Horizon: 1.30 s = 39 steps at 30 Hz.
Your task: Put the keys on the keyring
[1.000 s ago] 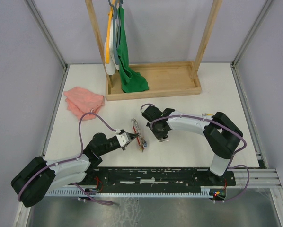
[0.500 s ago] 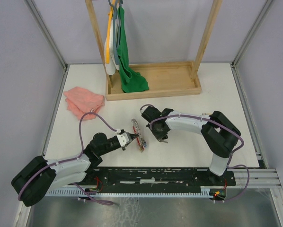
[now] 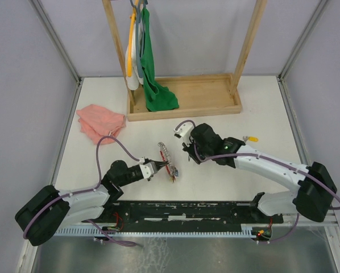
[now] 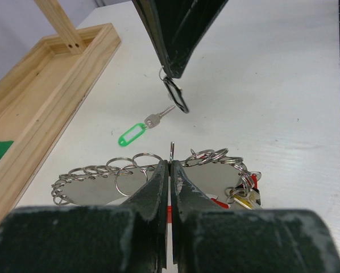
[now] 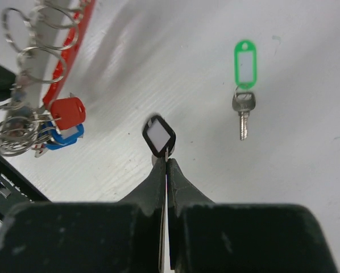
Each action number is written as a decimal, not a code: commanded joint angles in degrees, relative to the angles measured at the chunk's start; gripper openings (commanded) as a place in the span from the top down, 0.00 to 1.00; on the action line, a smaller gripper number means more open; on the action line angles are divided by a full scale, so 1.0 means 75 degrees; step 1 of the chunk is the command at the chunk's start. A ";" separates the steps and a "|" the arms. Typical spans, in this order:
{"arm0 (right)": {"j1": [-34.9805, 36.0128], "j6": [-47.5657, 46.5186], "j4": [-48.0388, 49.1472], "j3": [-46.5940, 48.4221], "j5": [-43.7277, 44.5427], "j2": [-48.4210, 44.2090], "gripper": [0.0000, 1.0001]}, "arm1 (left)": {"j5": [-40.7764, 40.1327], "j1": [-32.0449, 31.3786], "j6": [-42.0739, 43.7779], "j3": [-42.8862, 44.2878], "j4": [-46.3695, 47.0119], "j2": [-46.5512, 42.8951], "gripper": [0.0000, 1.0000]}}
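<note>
My left gripper (image 4: 171, 164) is shut on the thin wire of the keyring (image 4: 211, 154). This is a loop strung with several small rings, with a bunch of tagged keys (image 4: 247, 193) at its right end. From above, the keyring (image 3: 165, 153) stands on edge at the left gripper (image 3: 160, 166). My right gripper (image 5: 166, 162) is shut on a key with a black tag (image 5: 159, 135), held above the table just right of the keyring's red part (image 5: 65, 62). A green-tagged key (image 5: 245, 62) lies flat on the table beyond it. The same green-tagged key (image 4: 133, 135) shows in the left wrist view.
A yellow-tagged key (image 3: 251, 138) lies on the table to the right. A pink cloth (image 3: 100, 120) sits at the back left. A wooden rack with a tray base (image 3: 184, 108) stands at the back, and a green cloth (image 3: 153, 85) hangs from it.
My right gripper has closed on the black-tagged key and lifted it up and back. The right arm's elbow has swung out to the right. The left gripper has kept still on the keyring.
</note>
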 commanded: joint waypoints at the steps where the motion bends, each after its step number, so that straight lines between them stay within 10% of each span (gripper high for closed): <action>1: -0.0012 -0.1682 0.1574 -0.0895 -0.1030 -0.1296 0.99 | 0.0593 -0.0002 0.0827 0.0275 0.0519 -0.0057 0.97; 21: -0.0011 -0.5587 0.3612 -0.2593 -0.3538 -0.2326 0.98 | 0.1141 -0.0006 0.1605 0.0642 0.0302 0.0220 0.97; 39: 0.0011 -0.5584 0.4108 -0.2586 -0.3881 -0.1840 0.99 | 0.1374 0.0005 0.1613 0.0728 0.0241 0.0296 0.97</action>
